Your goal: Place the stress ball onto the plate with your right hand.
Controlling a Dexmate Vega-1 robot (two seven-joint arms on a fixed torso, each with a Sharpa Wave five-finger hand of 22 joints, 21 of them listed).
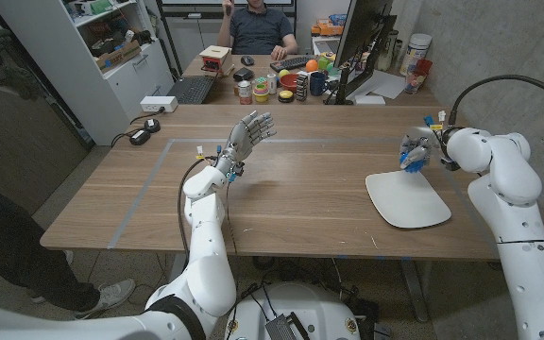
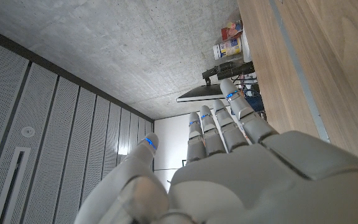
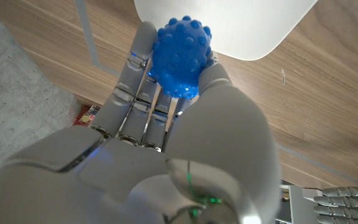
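**Ball in hand, plate just below**

The right robot hand (image 1: 416,152) holds the blue knobbly stress ball (image 3: 180,57), fingers and thumb wrapped round it, raised above the bench (image 1: 281,189) near the far edge of the white plate (image 1: 407,199). From where I stand, the plate lies just below and a little nearer the robot than the ball; in the right wrist view its white rim sits right beyond the ball. So the move to come, I judge, is short: bring the hand toward the robot's side over the middle of the plate, lower it, and let go. The ball is round, so it has no long axis to line up, though it might roll on the shallow plate.

The left robot hand (image 1: 246,135) is held up over the middle of the bench, fingers straight and spread, holding nothing, well apart from the plate. The right hand is plainly the nearer one.

I can read no brand or label on ball or plate.
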